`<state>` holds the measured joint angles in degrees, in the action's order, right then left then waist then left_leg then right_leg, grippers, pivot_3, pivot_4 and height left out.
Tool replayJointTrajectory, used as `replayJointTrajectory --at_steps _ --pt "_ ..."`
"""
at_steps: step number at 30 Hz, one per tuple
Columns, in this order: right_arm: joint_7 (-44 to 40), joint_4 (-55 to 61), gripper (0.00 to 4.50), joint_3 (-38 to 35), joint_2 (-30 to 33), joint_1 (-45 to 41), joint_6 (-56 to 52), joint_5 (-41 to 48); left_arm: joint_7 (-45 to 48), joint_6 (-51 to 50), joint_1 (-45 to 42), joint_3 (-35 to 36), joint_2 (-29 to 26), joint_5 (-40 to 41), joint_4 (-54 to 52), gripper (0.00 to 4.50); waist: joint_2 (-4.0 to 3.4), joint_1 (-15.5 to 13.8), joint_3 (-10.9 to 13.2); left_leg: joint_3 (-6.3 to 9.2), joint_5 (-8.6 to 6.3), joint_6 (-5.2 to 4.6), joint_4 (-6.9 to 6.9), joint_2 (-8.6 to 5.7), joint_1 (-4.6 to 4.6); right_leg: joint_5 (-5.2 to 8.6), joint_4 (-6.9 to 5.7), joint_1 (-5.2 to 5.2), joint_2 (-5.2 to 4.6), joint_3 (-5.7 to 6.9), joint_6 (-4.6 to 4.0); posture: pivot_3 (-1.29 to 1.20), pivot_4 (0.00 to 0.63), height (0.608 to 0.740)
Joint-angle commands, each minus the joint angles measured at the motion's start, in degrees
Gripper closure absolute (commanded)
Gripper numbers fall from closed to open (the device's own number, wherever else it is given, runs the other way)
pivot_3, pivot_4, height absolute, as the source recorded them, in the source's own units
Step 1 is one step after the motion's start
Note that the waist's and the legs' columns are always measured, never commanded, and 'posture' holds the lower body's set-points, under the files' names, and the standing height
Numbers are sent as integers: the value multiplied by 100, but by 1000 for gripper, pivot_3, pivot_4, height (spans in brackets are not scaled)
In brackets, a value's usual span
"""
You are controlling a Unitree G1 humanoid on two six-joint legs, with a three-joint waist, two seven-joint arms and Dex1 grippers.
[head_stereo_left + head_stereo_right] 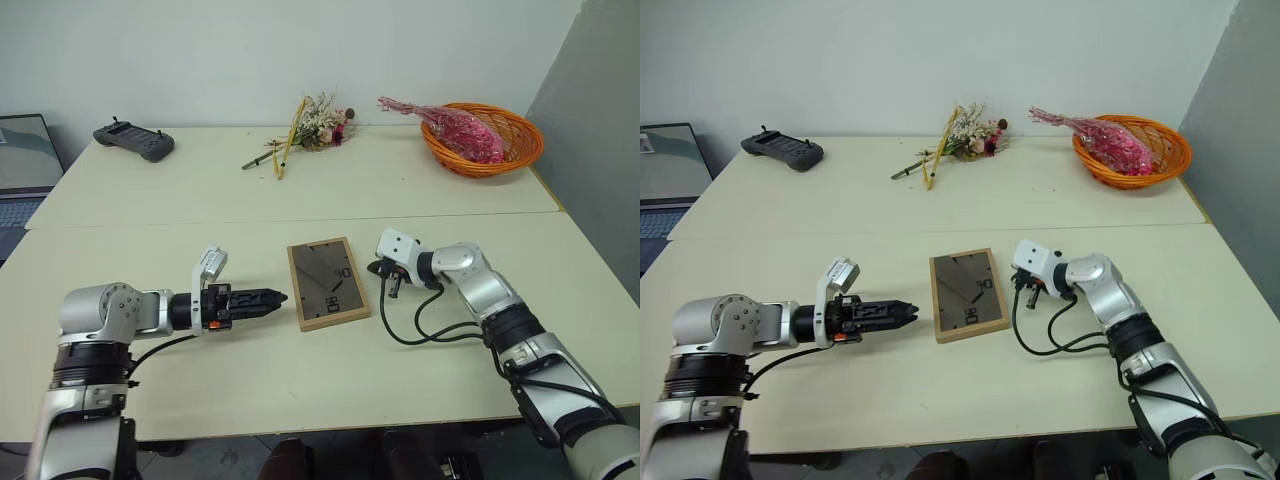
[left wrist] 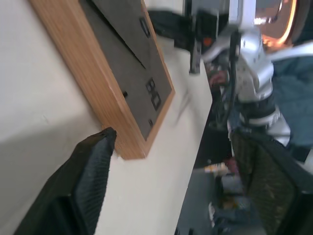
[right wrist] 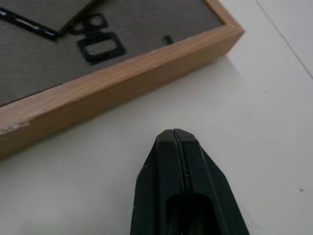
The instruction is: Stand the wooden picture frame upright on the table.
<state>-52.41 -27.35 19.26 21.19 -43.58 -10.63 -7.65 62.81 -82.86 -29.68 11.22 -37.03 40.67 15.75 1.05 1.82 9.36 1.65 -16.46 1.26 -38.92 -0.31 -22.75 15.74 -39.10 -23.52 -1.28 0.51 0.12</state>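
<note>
Pale cream table (image 1: 200,380) under white wall, my left gripper (image 2: 171,161) level, fingers spread, one fingertip (image 2: 105,137) at wooden picture frame (image 1: 327,283) lying back-up, my right gripper (image 3: 174,134) pinched together just beside its opposite edge, orange basket (image 1: 485,140) far back.

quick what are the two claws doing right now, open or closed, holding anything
Left claw: open, holding nothing; one finger tip sits beside the wooden picture frame's corner.
Right claw: closed, empty, just short of the frame's edge.
</note>
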Motion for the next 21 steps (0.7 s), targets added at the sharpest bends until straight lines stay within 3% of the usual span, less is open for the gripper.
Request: replayJointTrajectory --at_steps 1,11,19,21 --pt "-24 572 4500 70 -157 159 -260 69 -507 148 70 135 327 -92 448 28 1 0 -2 0 1 2 0 -1 3 0 -1 0 0 -3 0 0 150 740" --pt "227 1411 4500 33 -689 251 -1200 199 -1019 -103 179 155 1101 280 -19 28 -10 -20 -13 0 5 9 3 -6 14 0 -9 4 -4 -8 0 0 150 740" --pt "311 1698 4500 16 -690 393 -1604 323 -1297 -3 105 406 1179 378 18 28 -8 -46 -14 5 5 10 2 -12 12 -1 -5 7 -10 -1 0 0 150 740" --pt "324 1680 4500 32 -629 448 -1573 293 -1328 36 94 405 1140 370 41 402 -8 -44 -14 5 5 10 2 -12 12 -1 -6 6 -10 -2 0 0 150 740"
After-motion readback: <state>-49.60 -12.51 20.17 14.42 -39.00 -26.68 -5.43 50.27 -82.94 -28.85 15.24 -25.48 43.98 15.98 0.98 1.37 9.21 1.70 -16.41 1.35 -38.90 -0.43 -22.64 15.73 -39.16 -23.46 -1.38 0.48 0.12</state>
